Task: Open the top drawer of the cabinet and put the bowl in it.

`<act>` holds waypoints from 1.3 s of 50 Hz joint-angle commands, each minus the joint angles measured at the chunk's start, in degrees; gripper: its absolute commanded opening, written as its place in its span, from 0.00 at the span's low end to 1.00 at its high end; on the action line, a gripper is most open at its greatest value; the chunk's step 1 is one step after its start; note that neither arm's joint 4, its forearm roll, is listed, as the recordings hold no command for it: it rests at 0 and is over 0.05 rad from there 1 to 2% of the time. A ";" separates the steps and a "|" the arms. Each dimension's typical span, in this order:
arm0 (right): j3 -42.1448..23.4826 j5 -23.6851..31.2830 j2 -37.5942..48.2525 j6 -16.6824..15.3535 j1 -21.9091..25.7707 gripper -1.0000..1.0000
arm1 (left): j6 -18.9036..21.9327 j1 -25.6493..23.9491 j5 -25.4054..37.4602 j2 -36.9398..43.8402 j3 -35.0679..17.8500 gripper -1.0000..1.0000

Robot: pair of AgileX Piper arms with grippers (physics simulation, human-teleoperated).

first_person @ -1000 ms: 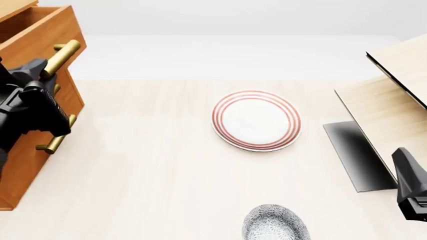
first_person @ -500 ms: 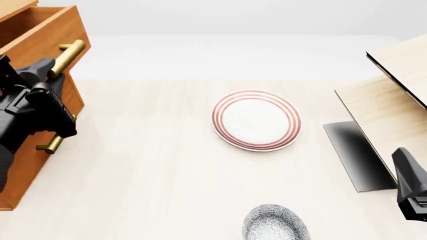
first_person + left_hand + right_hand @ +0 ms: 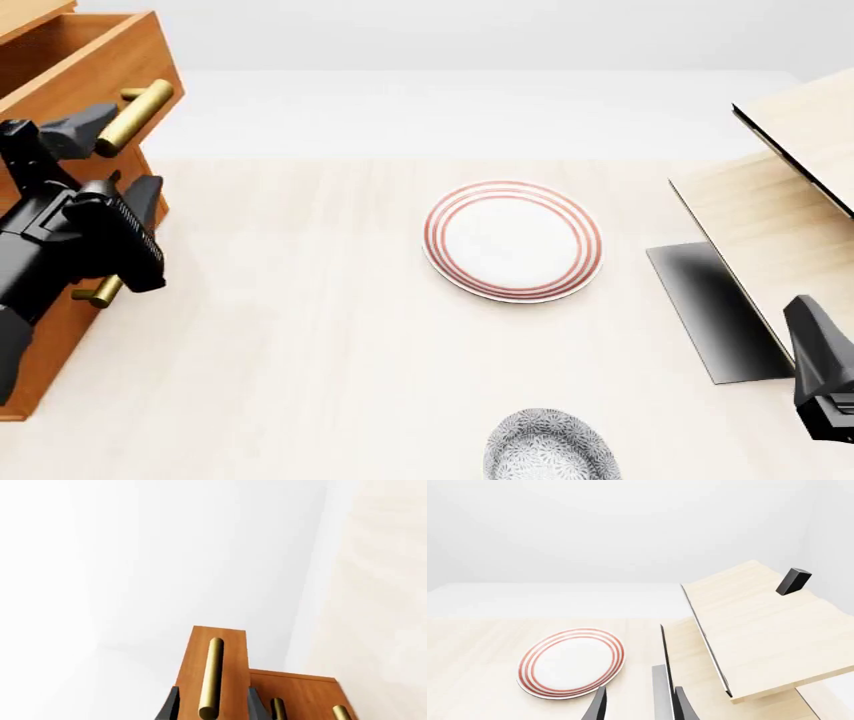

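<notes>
The cabinet (image 3: pixel 40 330) stands at the table's left edge. Its top drawer (image 3: pixel 80 60) is pulled out and open, brass handle (image 3: pixel 134 112) facing right. My left gripper (image 3: pixel 110 160) is open just in front of that handle. In the left wrist view the two fingers (image 3: pixel 172 706) flank the handle (image 3: pixel 212 677) with gaps on both sides. The speckled bowl (image 3: pixel 551 447) sits upright at the front edge, partly cut off. My right gripper (image 3: pixel 639 707) is open and empty, low at the far right, to the right of the bowl.
A white plate with red rings (image 3: pixel 513 240) lies mid-table. A pale wood structure (image 3: pixel 787 200) with a slanted top fills the right side, a dark block (image 3: pixel 794 581) on it. Two lower drawer handles (image 3: pixel 100 290) stick out beneath my left arm.
My left gripper's fingers have spread apart off the top drawer's handle and the arm has drawn back a little. The drawer slid out slightly. The right arm has not moved.
</notes>
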 commanded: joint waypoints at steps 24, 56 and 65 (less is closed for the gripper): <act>0.06 0.07 -0.14 0.03 0.01 1.00 | -2.84 -6.80 25.00 -33.43 1.71 1.00; 0.06 0.07 -0.13 0.03 0.00 1.00 | -42.59 0.81 64.16 -25.26 -30.75 1.00; 0.06 0.07 -0.14 0.03 0.00 1.00 | -54.11 3.52 77.36 -15.81 -45.33 1.00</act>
